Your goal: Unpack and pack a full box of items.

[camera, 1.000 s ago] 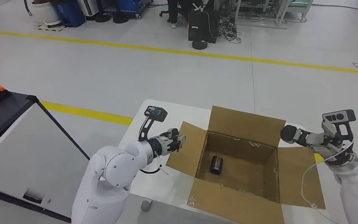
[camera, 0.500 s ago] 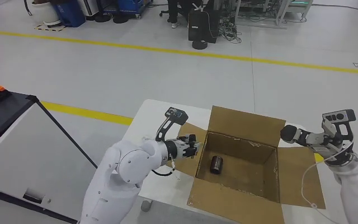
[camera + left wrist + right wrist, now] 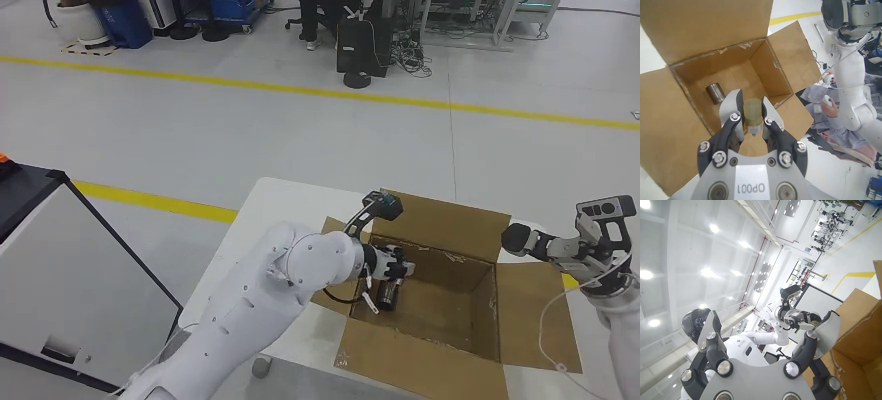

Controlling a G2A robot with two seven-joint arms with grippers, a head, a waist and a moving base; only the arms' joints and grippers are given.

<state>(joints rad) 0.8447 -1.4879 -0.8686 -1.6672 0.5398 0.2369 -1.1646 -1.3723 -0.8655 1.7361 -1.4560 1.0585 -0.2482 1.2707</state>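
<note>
While left end effector (image 3: 751,95) clamps translucent cylinder (image 3: 752,113) over corrugated box (image 3: 757,62), right end effector (image 3: 771,314) gapes empty.

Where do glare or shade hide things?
Right wrist view: ceiling lamps glare behind the open right gripper. Left wrist view: even light on the yellowish cylinder in the left gripper and the dark cylinder. Top view: the cardboard box's inside is shaded.

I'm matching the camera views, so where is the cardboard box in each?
Top view: cardboard box open, on the table.
Left wrist view: its inside, beneath the left gripper.
Right wrist view: a flap beside the right gripper.
Shared landmark: left gripper holding a yellowish cylinder.
</note>
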